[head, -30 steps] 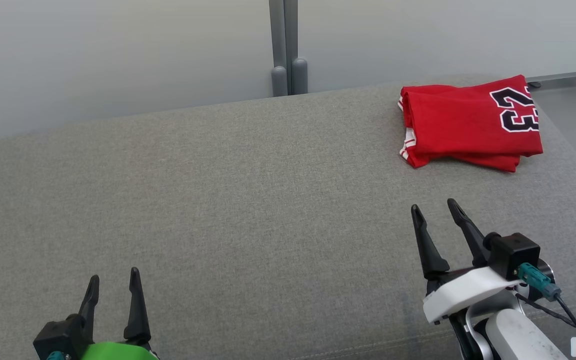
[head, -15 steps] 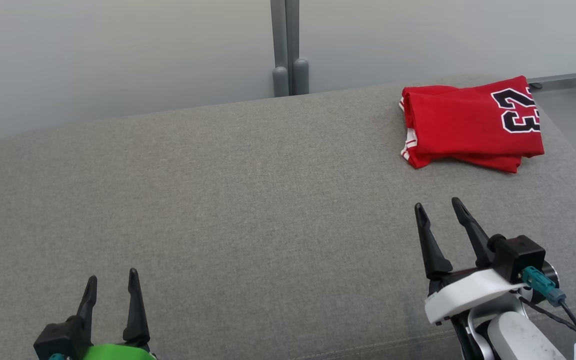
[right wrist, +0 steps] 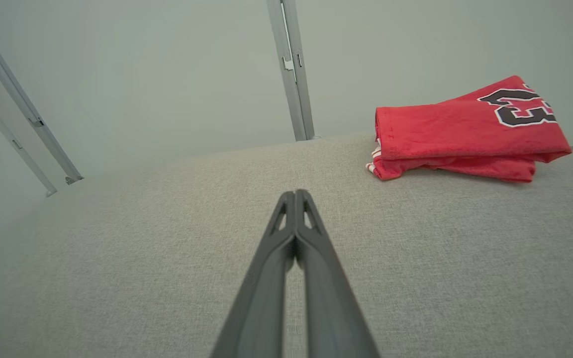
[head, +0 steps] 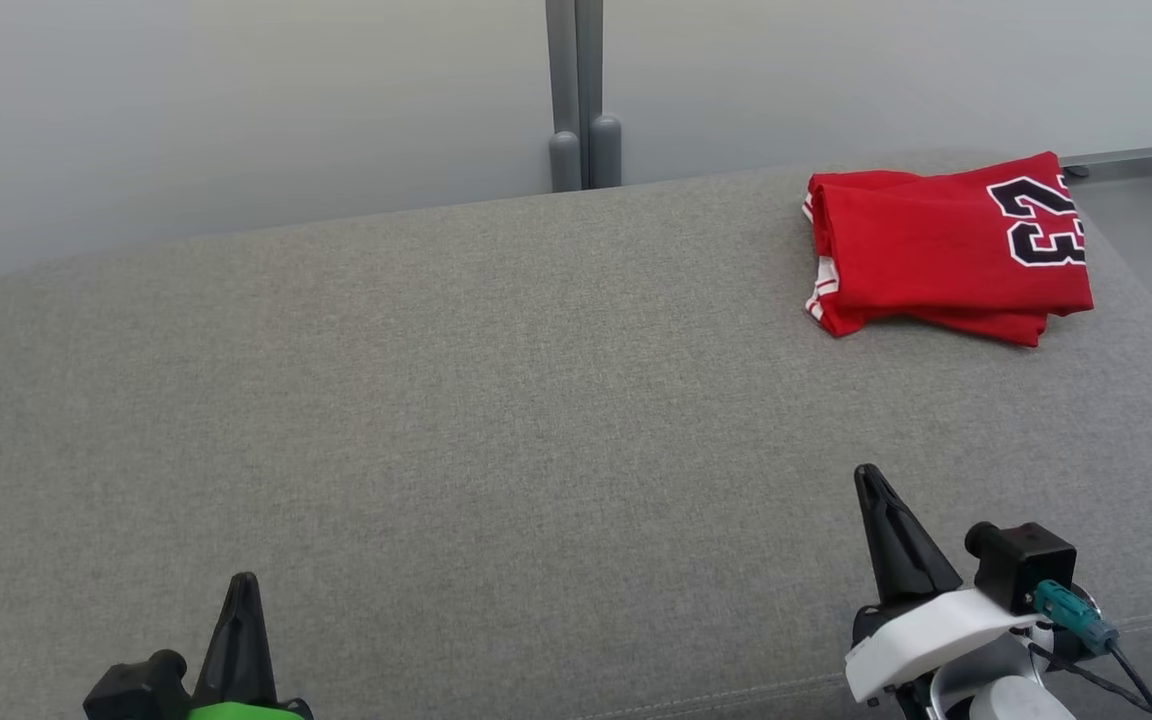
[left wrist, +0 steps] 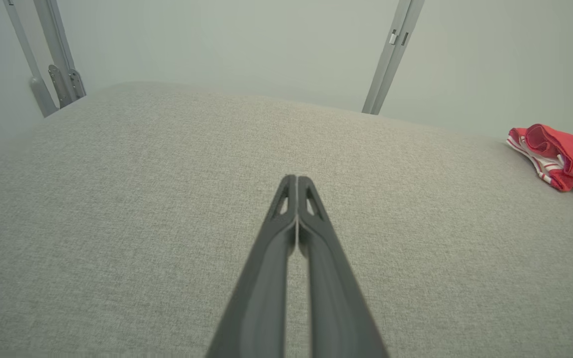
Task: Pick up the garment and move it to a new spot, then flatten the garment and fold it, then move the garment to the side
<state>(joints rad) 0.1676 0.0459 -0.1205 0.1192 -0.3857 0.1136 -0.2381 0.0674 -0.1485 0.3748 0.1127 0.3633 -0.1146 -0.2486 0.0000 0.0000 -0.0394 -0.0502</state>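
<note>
Bench [head: 496, 400]: grey woven fabric, padded, with a rounded far edge and a stitched seam along the near edge.
Wall [head: 236, 100]: pale and plain, just behind the bench.
Post [head: 576, 90]: grey and upright against the wall, at the middle of the far edge.
Shirt [head: 936, 260]: red, folded into a rough rectangle, lying on the far right part of the bench. A black number outlined in white shows at its right end, and red-and-white striped trim peeks out at its left edge.
Left hand [head: 242, 585]: at the near left, low over the bench. Its two dark fingers are pressed together tip to tip, with nothing between them.
Right hand [head: 870, 475]: at the near right, fingers likewise closed tip to tip on nothing. It is well apart from the shirt, which lies farther off and slightly to the right.
Contact: neither hand's tips touch the fabric.
</note>
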